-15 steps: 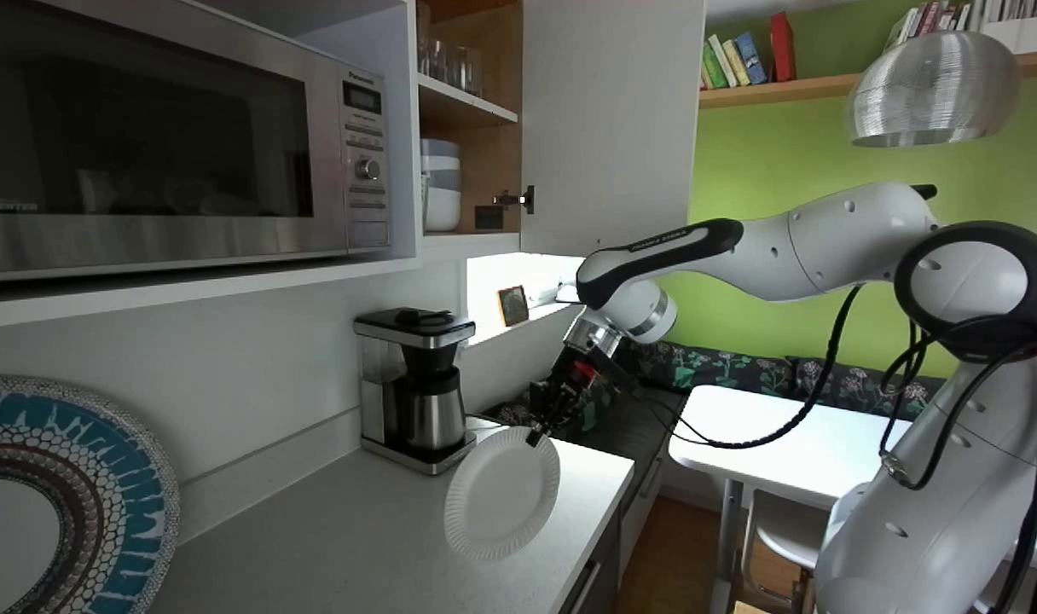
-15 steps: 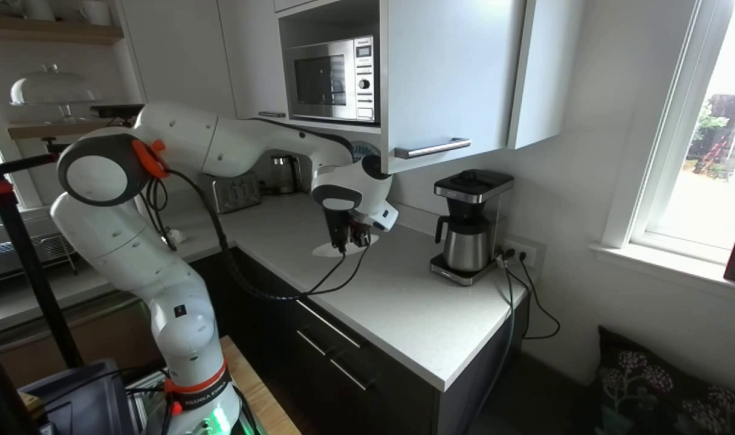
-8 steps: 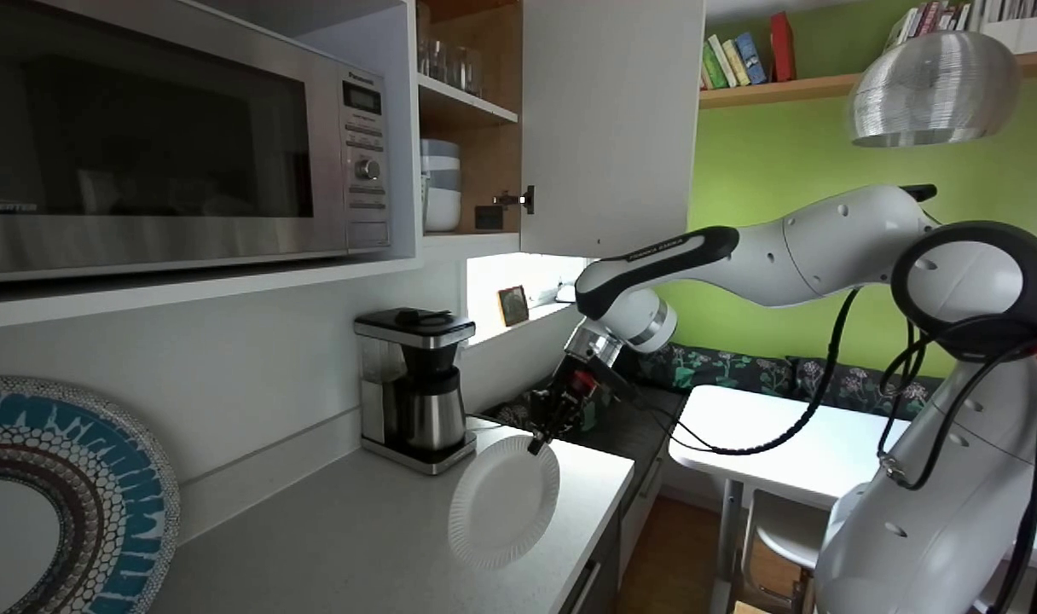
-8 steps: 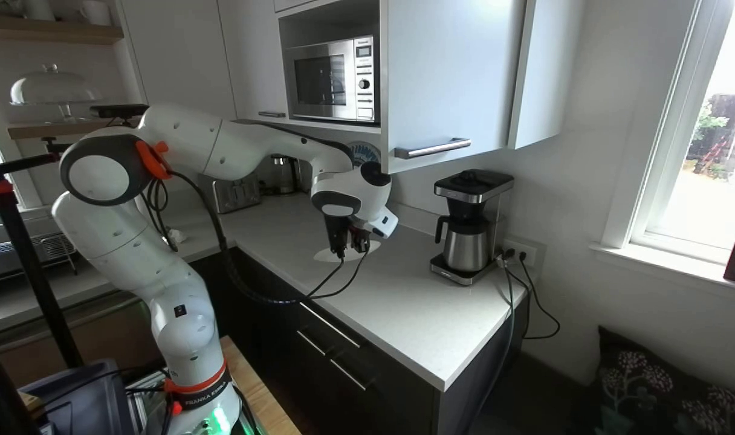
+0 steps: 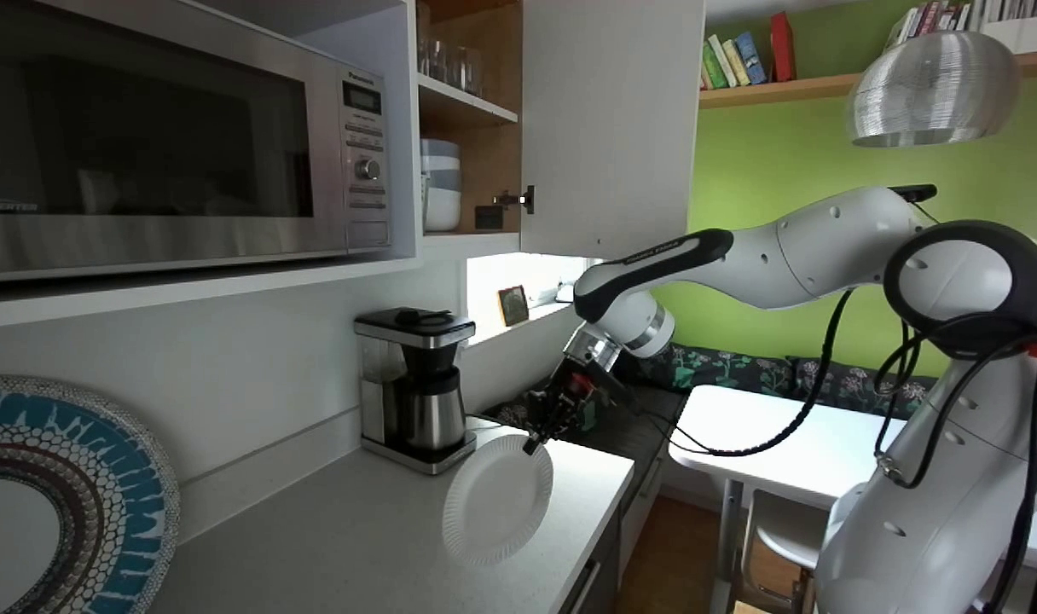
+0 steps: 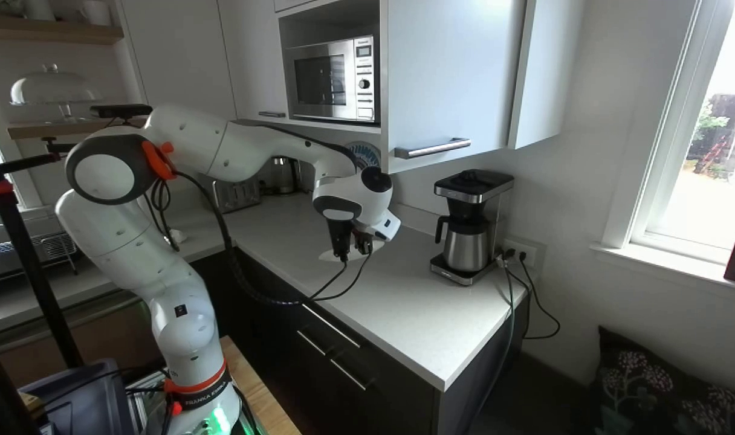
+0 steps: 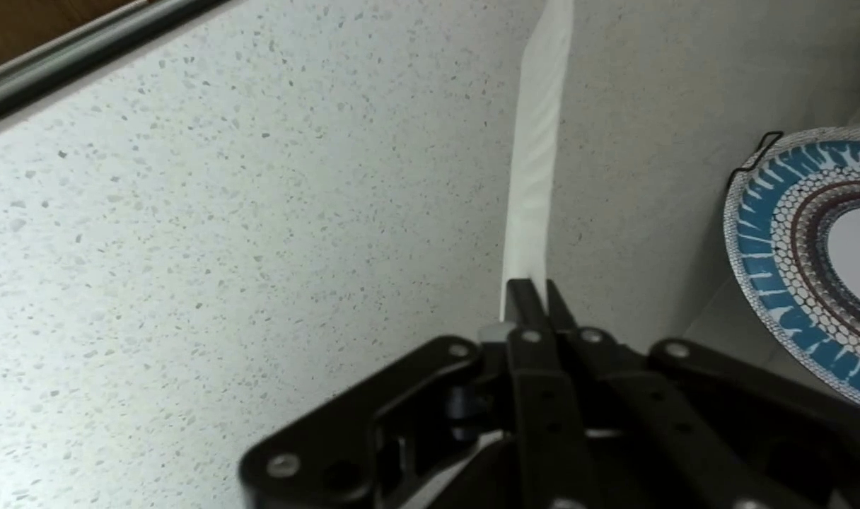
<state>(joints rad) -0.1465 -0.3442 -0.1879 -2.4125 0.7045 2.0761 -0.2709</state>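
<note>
The Robotiq gripper (image 7: 539,288) pinches the rim of a fluted white paper plate (image 5: 497,501); the plate slants away from the gripper, over the speckled countertop (image 7: 295,212); a drip coffee maker (image 5: 416,392) stands near the gripper; a blue-patterned round platter (image 7: 776,240), well apart from it.

From here I can see a bright green wall (image 5: 779,153) with books (image 5: 732,61) on a wooden shelf (image 5: 813,88), and a big shiny lamp (image 5: 936,89) in front of it. Dark cushions (image 5: 736,368) with flowers sit behind a white table (image 5: 753,412), and the floor (image 5: 663,546) is brown. Daylight shines in through a window (image 6: 703,181) by a white wall (image 6: 576,199).
</note>
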